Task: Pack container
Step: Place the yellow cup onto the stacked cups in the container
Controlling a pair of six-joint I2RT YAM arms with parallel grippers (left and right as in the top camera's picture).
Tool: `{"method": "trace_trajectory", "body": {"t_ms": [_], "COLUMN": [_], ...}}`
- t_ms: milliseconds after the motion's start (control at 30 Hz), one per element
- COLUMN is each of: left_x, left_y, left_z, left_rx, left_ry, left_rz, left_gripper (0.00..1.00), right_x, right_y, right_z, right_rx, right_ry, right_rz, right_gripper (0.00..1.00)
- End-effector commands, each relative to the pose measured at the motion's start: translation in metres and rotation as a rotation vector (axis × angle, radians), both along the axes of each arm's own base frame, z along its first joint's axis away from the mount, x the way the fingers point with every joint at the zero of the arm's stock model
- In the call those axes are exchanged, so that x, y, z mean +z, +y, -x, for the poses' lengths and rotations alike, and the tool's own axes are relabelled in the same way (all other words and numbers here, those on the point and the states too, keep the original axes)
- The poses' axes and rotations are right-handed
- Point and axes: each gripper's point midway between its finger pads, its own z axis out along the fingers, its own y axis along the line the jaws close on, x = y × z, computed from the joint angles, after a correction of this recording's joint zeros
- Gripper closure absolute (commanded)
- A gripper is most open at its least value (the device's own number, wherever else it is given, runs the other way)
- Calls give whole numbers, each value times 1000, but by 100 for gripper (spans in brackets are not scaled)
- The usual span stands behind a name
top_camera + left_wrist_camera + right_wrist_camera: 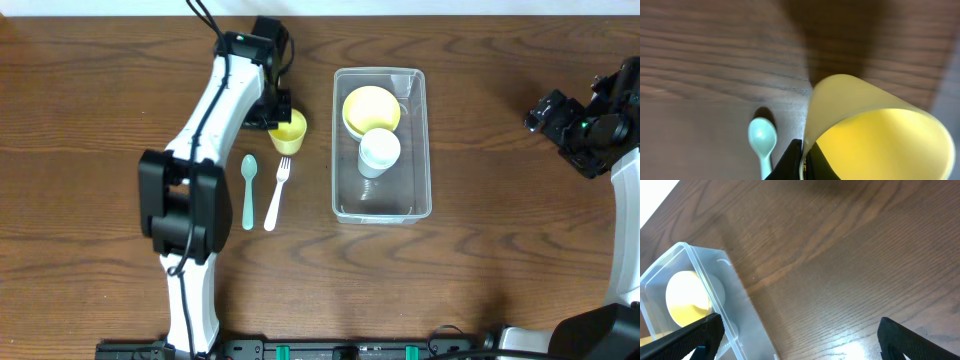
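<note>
The clear plastic container point(381, 143) stands at the table's middle right and holds a yellow bowl point(371, 110) and a white cup point(379, 152). It also shows in the right wrist view point(715, 300) with the bowl point(687, 297) inside. My left gripper point(281, 112) is shut on the rim of a yellow cup point(289, 130), left of the container. In the left wrist view the fingers point(802, 162) pinch the cup wall point(875, 135). My right gripper point(570, 120) is open and empty, far right of the container; its fingers point(800, 335) are spread wide.
A mint green spoon point(248, 190) and a white fork point(276, 192) lie side by side below the yellow cup. The spoon's bowl shows in the left wrist view point(762, 137). The table top is dark wood.
</note>
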Motion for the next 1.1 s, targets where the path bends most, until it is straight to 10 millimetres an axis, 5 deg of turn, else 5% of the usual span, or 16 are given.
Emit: {"method": "trace_trajectory", "body": {"t_ms": [0,133,300,433,567,867,933,1033,1067], "left_x": [107,177,202,180,142,45,37,49,60], "left_y": [-5,-31,-88,-134,-160,-178,-175,-174,-173], "left_z": [0,31,68,75,72,58,54,56,58], "left_rx": [-49,-136,-313,-417,-460,-478,-467,-464,-464], "left_ry": [-258,-412,-469,-440,-364,-181,-176,-188,-202], "left_rz": [44,106,151,164,141,51,25,33,39], "left_gripper": [94,94,94,94,94,94,83,23,16], "right_x": [-1,-1,-1,-1,-1,-1,-1,-1,-1], "right_y": [-2,-2,-2,-1,-1,-1,-1,-1,-1], "right_z": [0,0,0,0,0,0,0,0,0], "right_rx": [-12,-12,-12,-11,-11,-11,-11,-11,-11], "right_ry": [3,3,3,3,3,3,3,3,3], "right_rz": [-7,-8,-8,-8,-8,-8,-8,-8,-8], "right_gripper": [1,1,1,1,1,1,1,1,1]}}
